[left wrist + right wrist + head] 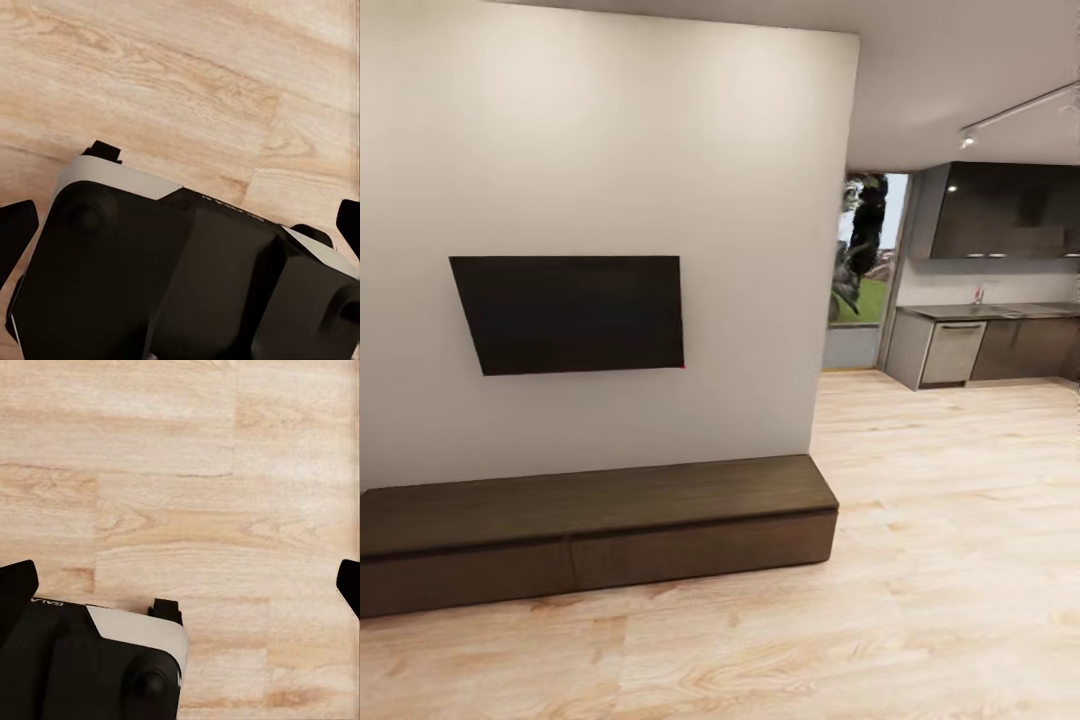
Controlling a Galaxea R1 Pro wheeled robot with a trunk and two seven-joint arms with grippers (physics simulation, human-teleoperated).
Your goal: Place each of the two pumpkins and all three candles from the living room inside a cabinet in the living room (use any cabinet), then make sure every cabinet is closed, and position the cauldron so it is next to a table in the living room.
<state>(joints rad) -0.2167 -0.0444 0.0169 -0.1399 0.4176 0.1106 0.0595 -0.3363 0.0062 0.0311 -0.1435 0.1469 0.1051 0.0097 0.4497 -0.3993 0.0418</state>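
Observation:
The long, low dark brown cabinet (590, 530) stands against the white wall in the head view, its flat fronts all shut and its top bare. My left gripper (181, 225) is open over the plank floor, with its dark fingertips (15, 232) spread wide and nothing between them. Open as well, my right gripper (182, 585) hangs over the floor, one fingertip (16, 585) at each side of the picture. The pumpkins, candles, cauldron and table are out of view.
A black wall TV (570, 312) hangs above the cabinet. Light wood floor (920, 560) runs right past the wall's end to a kitchen with grey units (980, 350) and a tall window (865, 260). My black and white base (150, 277) shows below both wrists.

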